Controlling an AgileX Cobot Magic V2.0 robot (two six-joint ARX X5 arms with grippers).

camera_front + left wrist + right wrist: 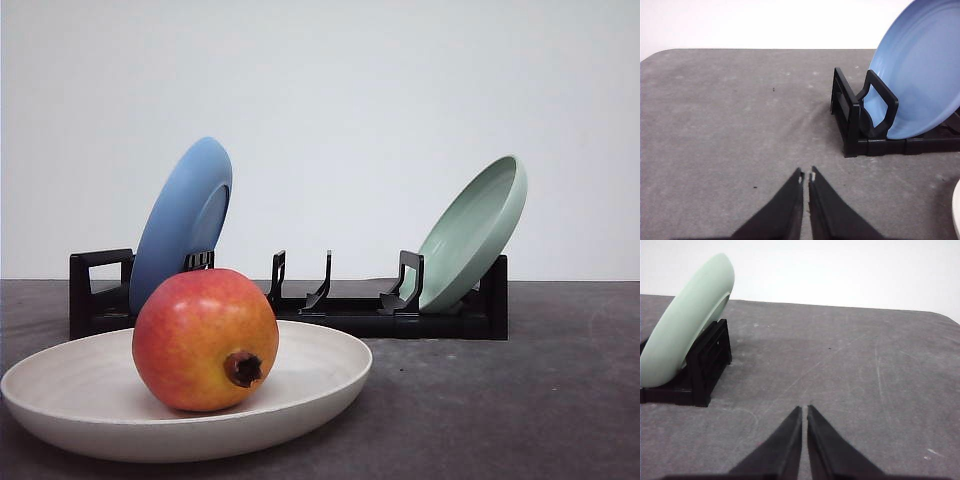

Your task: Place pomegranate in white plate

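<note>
The pomegranate, red fading to orange-yellow with a dark calyx facing forward, rests inside the white plate at the front left of the table. A sliver of that plate's rim appears in the left wrist view. My left gripper is shut with nothing between its fingers, hovering over bare grey table beside the rack's end. My right gripper is also shut and empty, over bare table on the far side of the rack.
Behind the plate stands a black dish rack. A blue plate leans in its left end and a pale green plate in its right end. The grey tabletop stretches open to the right.
</note>
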